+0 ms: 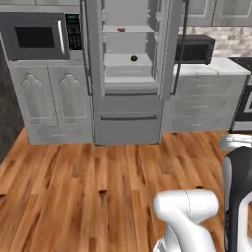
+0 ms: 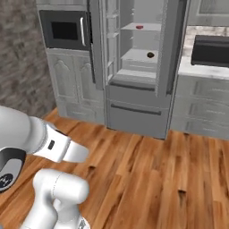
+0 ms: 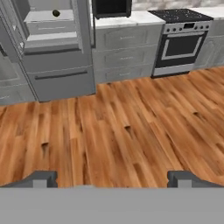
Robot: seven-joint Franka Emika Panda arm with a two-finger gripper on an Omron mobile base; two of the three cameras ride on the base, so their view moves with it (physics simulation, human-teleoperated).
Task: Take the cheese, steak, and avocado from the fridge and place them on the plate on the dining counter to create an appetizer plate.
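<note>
Fridge (image 1: 128, 118) doors open, small red steak (image 1: 121, 29) above dark round avocado (image 1: 134, 58), gripper (image 3: 112, 178) spread wide, empty

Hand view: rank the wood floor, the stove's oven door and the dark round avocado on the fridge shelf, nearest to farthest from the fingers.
1. Brown wood plank floor, directly ahead of the fingers.
2. Dark round avocado, upper left, on the open grey fridge's shelf.
3. Black-glass oven door, upper right.

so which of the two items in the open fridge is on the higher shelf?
The steak, the small red chunk, lies on the upper shelf of the fridge. The avocado, the dark round ball, sits one shelf below it.
</note>
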